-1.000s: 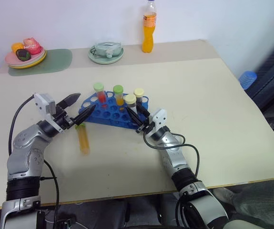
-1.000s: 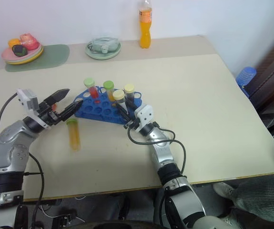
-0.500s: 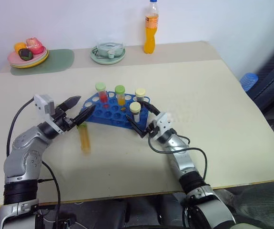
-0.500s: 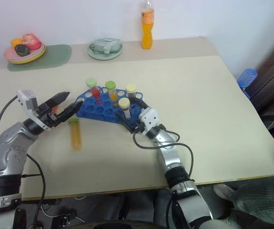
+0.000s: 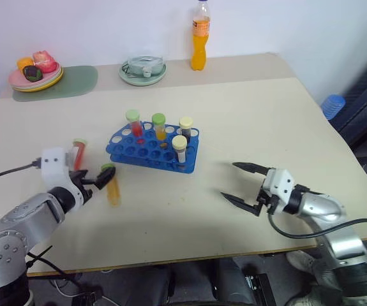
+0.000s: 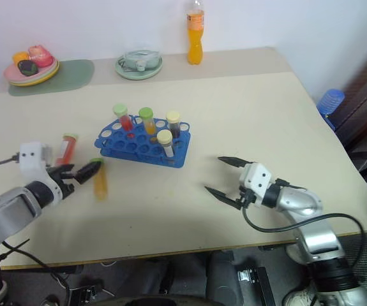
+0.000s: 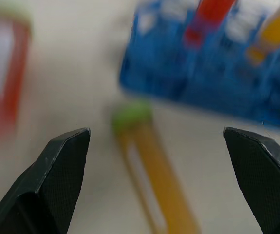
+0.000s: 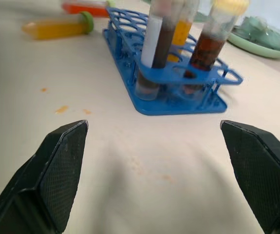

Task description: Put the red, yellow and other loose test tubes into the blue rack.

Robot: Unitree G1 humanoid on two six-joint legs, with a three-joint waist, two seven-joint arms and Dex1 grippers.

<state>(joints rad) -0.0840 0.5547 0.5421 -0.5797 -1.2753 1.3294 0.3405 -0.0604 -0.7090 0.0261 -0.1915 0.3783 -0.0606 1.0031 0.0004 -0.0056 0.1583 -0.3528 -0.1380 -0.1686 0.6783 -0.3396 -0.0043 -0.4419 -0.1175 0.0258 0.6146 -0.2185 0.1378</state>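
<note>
change: right tool has let go of dark tube, now standing in blue rack, and pulled back, fingers apart | left tool apart, empty, near yellow tube | left: yellow and red tube lying on desk

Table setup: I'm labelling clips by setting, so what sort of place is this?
Probably a makeshift lab bench in an ordinary room: a blue rack of capped test tubes shares the beige table with a drink bottle and a plate of food.
</note>
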